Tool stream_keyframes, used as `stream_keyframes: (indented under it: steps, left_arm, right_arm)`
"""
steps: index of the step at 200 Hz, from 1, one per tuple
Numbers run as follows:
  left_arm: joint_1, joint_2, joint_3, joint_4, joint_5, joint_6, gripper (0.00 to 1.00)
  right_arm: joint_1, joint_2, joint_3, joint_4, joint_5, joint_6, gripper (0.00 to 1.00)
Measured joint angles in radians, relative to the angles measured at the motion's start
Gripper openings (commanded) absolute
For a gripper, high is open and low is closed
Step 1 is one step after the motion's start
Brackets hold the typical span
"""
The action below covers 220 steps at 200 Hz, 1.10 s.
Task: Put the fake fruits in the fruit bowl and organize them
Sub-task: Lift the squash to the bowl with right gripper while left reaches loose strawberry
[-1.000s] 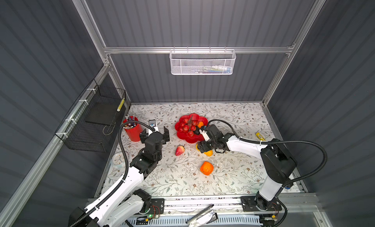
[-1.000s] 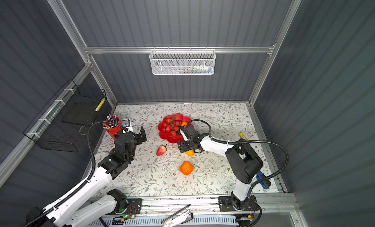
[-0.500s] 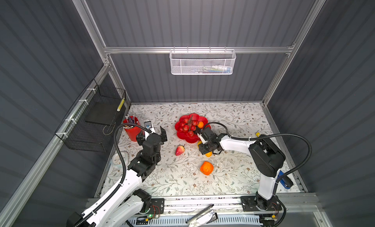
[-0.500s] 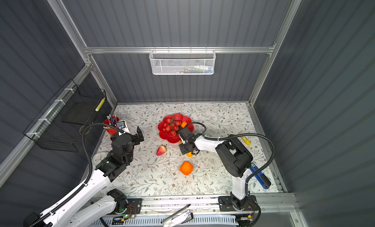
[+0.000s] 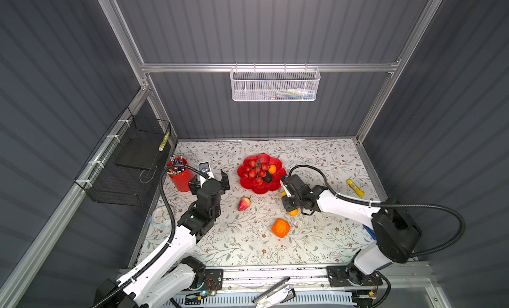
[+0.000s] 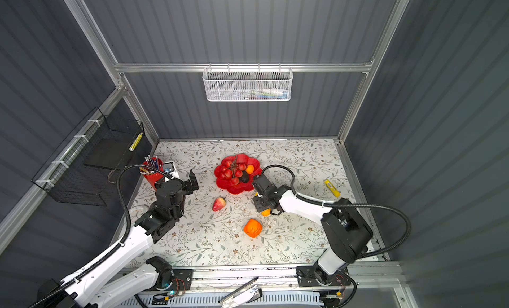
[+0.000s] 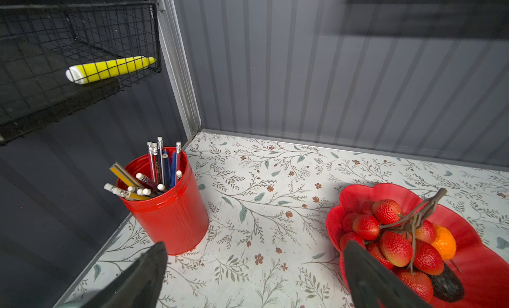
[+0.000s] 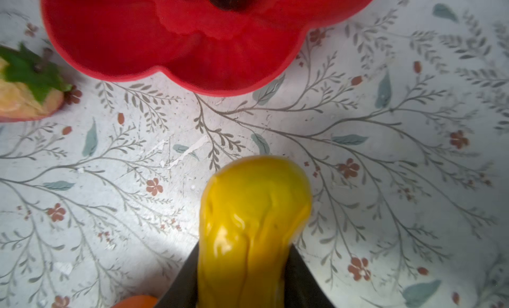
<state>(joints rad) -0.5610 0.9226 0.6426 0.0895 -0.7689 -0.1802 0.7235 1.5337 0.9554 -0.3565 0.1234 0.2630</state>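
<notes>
Beside fruit bowl | right fingers grip glossy yellow-orange squash, apparently creased | left fingers wide apart

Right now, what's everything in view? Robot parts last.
table: 1, white floral, cell floor
bowl: 1, red, table's back centre
berries: 1 bunch, red, in bowl
orange: 1, orange, in bowl
avocado: 1, dark, in bowl
strawberry: 1, red, before bowl
lumpy fruit: 1, orange, nearer front
long fruit: 1, yellow, gripped beside bowl
pencil cup: 1, red, table's left
marker: 1, yellow, table's right
wire basket: 1, black, left wall
second marker: 1, yellow, in wire basket
mesh basket: 1, white, back wall
dish: 1, pale, table's left edge
left fingers: 2, black, open, near pencil cup
right fingers: 2, black, shut on long fruit
</notes>
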Motion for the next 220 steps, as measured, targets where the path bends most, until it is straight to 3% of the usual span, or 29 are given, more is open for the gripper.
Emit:
stream_keyframes:
  steps: [35,105,162,220]
  left_arm:
    - [0.000,0.002,-0.008,0.026,0.049,0.000,1.00]
    - [0.000,-0.026,-0.017,0.003,0.191,0.008,1.00]
    - [0.000,-0.005,-0.016,-0.068,0.323,0.023,0.99]
    - [0.000,0.085,-0.015,-0.125,0.456,0.043,0.93]
  right_arm:
    - [-0.066,-0.046,0.056,-0.001,-0.032,0.014,0.35]
    - [-0.160,0.283,0.399,0.117,-0.125,0.057,0.36]
    - [-0.170,0.463,0.485,0.174,-0.165,0.145,0.40]
    - [-0.172,0.513,0.517,0.196,-0.160,0.206,0.67]
